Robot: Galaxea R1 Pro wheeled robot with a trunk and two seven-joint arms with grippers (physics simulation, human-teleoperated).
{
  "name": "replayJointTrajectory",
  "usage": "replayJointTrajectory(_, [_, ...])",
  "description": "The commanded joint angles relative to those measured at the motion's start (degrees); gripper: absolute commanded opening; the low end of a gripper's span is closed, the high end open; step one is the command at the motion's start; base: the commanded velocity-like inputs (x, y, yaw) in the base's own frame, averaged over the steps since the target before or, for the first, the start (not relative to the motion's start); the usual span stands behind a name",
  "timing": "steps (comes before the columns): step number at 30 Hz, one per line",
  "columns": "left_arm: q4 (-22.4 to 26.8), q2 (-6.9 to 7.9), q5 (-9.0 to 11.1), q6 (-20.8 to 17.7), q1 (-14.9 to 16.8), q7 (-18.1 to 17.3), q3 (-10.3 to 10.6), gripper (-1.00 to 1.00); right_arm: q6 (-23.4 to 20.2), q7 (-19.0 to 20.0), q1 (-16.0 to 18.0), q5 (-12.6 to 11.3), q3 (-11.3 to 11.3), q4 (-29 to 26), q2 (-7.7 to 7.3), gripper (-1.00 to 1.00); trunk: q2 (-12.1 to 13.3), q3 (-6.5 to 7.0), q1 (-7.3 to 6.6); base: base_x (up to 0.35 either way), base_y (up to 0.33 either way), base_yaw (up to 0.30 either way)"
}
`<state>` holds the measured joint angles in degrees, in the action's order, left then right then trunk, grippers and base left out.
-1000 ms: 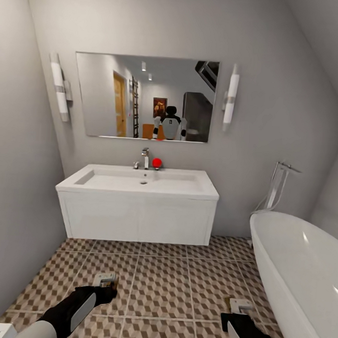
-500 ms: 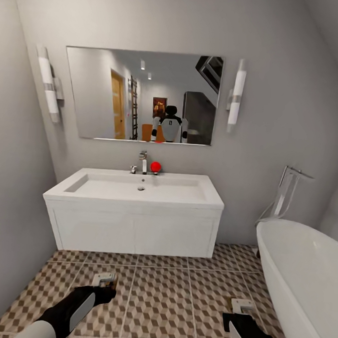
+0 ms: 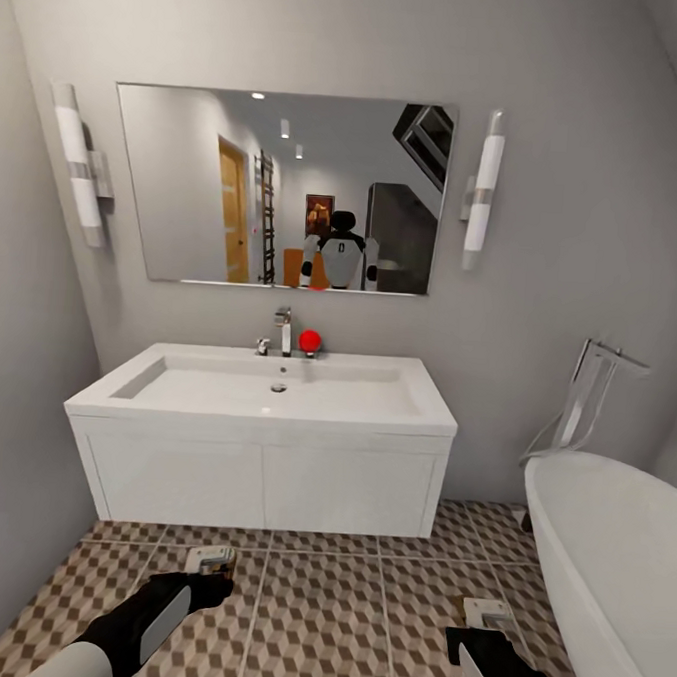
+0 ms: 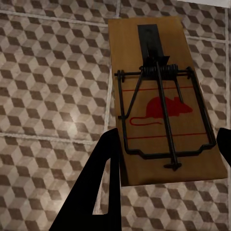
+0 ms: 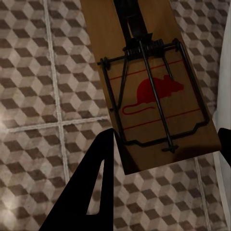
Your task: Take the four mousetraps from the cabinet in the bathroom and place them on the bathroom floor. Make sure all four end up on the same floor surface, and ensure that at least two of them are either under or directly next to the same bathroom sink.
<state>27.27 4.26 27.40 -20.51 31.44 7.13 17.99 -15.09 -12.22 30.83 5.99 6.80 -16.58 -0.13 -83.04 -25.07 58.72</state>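
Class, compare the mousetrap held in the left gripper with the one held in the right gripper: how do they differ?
The left mousetrap hangs over open tiles; the right mousetrap hangs close beside the white tub. The left one sits nearer the sink. Both are wooden boards with wire springs and a red mouse print.

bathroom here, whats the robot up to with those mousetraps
The robot faces the white sink with a mousetrap in each gripper. The left gripper has its jaws shut on one mousetrap, and the right gripper is shut on another mousetrap. Both are held above the cube-pattern bathroom floor, not yet set down. A white tub stands on the robot's right.
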Motion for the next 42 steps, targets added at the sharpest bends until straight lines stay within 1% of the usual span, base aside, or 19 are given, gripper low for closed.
replayJointTrajectory(1, [0.2,0.02,0.5,-0.2,0.0,0.6,0.5,-1.0,-0.4,0.0,0.0,0.5,0.3,-0.1,0.04,-1.0,0.0,-0.07,0.01,0.054,0.0,0.0])
replayJointTrajectory(9, [0.4,-0.35,0.3,-0.4,0.0,0.7,0.6,-1.0,-0.4,0.0,0.0,0.5,0.3,-0.1,0.04,-1.0,0.0,-0.07,0.01,0.014,0.0,0.0])
replayJointTrajectory(22, [0.5,-0.4,0.2,-0.4,0.0,0.7,0.6,-1.0,-0.4,0.0,0.0,0.5,0.3,-0.1,0.04,-1.0,0.0,-0.07,0.01,0.0,0.0,0.0])
replayJointTrajectory(34, [0.5,-0.41,0.2,-1.0,0.0,0.2,0.6,-1.0,-0.5,0.0,0.0,0.5,0.3,-0.1,0.04,-1.0,-4.8,-2.22,2.64,0.0,0.0,0.0])
replayJointTrajectory(42, [0.5,-0.4,0.2,-0.7,0.0,-0.1,0.6,-1.0,-0.7,0.0,0.0,0.5,0.3,-0.1,0.04,-1.0,-8.1,-3.66,4.4,0.0,0.0,0.0])
